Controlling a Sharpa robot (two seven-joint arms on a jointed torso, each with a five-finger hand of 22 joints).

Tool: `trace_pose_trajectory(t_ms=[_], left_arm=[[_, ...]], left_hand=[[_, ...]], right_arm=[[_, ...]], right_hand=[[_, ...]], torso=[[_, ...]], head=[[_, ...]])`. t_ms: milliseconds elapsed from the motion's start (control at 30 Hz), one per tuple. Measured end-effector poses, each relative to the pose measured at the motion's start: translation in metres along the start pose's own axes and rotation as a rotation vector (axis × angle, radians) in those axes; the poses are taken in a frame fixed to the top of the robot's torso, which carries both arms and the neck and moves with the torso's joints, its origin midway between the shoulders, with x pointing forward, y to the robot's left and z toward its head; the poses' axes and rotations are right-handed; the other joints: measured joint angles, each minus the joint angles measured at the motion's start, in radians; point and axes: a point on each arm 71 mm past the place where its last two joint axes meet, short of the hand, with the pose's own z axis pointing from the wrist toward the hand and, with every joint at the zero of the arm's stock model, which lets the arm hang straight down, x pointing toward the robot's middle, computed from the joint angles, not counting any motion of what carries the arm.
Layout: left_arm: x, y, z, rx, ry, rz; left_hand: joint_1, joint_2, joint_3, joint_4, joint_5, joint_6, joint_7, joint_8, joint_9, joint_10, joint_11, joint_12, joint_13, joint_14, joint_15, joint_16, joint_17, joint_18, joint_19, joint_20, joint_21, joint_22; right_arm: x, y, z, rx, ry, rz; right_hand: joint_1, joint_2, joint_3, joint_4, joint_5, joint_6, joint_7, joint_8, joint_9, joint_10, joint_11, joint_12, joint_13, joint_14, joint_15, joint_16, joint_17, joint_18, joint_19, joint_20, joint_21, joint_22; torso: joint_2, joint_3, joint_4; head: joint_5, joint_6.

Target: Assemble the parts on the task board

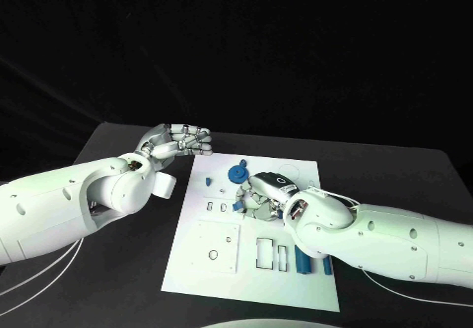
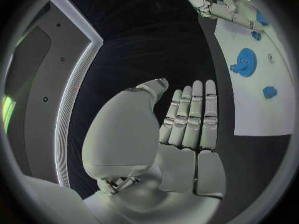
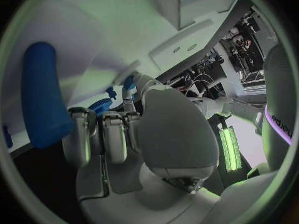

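Note:
The white task board (image 1: 217, 287) lies in the middle of the black table. A blue gear (image 1: 240, 173) sits near its far edge, with a small blue part (image 1: 208, 182) to its left. My right hand (image 1: 261, 198) hovers over the board just in front of the gear, fingers curled down. In the right wrist view its thumb tip meets a small blue piece (image 3: 128, 82); whether the piece is gripped I cannot tell. My left hand (image 1: 180, 142) hovers off the board's far left corner, holding nothing, its fingers (image 2: 190, 114) straight and side by side.
Two blue bars (image 1: 301, 260) lie on the board's near right part, partly under my right forearm; one bar (image 3: 40, 94) looms beside the right hand. Empty slots and cut-outs (image 1: 266, 251) mark the board's near half. Bare black table (image 1: 128, 273) lies left of the board.

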Motion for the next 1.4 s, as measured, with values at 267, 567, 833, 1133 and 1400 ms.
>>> trace_pose_trajectory(t_ms=[267, 567, 833, 1133, 1400], left_arm=[[-0.001, 0.0, -0.001, -0.001, -0.003, 0.001], [-0.003, 0.0, -0.002, -0.003, -0.005, 0.002], [-0.004, 0.001, -0.002, -0.006, -0.007, 0.003], [-0.006, 0.002, -0.002, -0.008, -0.01, 0.005], [-0.005, 0.002, -0.003, -0.009, -0.008, 0.009]], left_hand=[[0.0, 0.0, 0.0, 0.0, 0.0, 0.0, 0.0, 0.0, 0.0, 0.0, 0.0, 0.0, 0.0, 0.0, 0.0, 0.0, 0.001, 0.0, 0.0, 0.0, -0.003, -0.001], [0.0, 0.0, 0.0, 0.0, 0.0, 0.0, 0.0, 0.0, 0.0, 0.0, 0.0, 0.0, 0.0, 0.0, 0.0, 0.0, 0.003, 0.0, 0.0, 0.0, -0.003, -0.001], [-0.004, 0.004, 0.0, 0.0, 0.0, 0.0, 0.0, 0.0, 0.0, 0.0, 0.0, 0.0, 0.0, 0.0, 0.0, 0.0, 0.003, 0.0, 0.0, 0.0, -0.003, -0.001], [-0.004, 0.004, 0.0, 0.0, 0.0, 0.0, 0.0, 0.0, 0.0, 0.0, 0.0, 0.0, 0.0, 0.0, 0.0, 0.0, 0.003, 0.0, 0.0, 0.0, -0.003, -0.001], [-0.004, 0.004, 0.0, 0.0, 0.0, 0.0, 0.0, 0.0, 0.0, 0.0, 0.0, 0.0, 0.0, 0.0, 0.0, 0.0, 0.004, 0.0, 0.0, 0.0, -0.003, -0.001]], right_arm=[[-0.003, 0.005, -0.005, -0.024, -0.035, 0.02], [-0.011, 0.014, -0.012, -0.056, -0.053, 0.034], [-0.025, 0.023, -0.011, -0.079, -0.032, -0.014], [-0.037, 0.038, -0.003, -0.089, 0.049, -0.135], [-0.038, 0.055, 0.003, -0.1, 0.112, -0.253]], right_hand=[[-0.039, -0.006, 0.005, 0.007, 0.0, 0.007, -0.007, 0.008, 0.005, 0.002, -0.005, 0.004, 0.001, -0.004, -0.004, 0.0, 0.001, 0.0, 0.0, 0.0, 0.005, 0.001], [-0.082, -0.006, -0.003, 0.02, 0.007, 0.019, -0.019, 0.019, 0.007, -0.001, -0.009, 0.013, 0.001, 0.0, -0.007, 0.0, 0.001, 0.0, 0.0, -0.007, 0.012, 0.001], [-0.112, -0.004, -0.01, 0.027, 0.0, 0.019, -0.019, 0.023, 0.014, -0.002, -0.009, 0.013, 0.001, 0.0, -0.007, 0.0, 0.001, 0.0, 0.0, -0.007, 0.012, 0.001], [-0.139, -0.003, -0.02, 0.028, 0.0, 0.02, -0.02, 0.024, 0.013, -0.002, -0.009, 0.013, 0.001, -0.004, -0.011, 0.0, 0.001, 0.0, 0.0, -0.007, 0.016, 0.001], [-0.154, -0.009, -0.027, 0.029, 0.0, 0.021, -0.021, 0.031, 0.013, 0.002, -0.012, 0.013, 0.0, -0.004, -0.011, 0.0, 0.0, 0.0, 0.0, -0.007, 0.021, 0.0]], torso=[[-0.001, 0.0, -0.0001], [-0.003, -0.0007, -0.0006], [-0.005, -0.0017, -0.0014], [-0.008, -0.0035, -0.0007], [-0.008, -0.0041, -0.0007]], head=[[0.001, 0.002], [0.001, 0.006], [0.003, 0.008], [0.003, 0.007], [0.006, 0.009]])
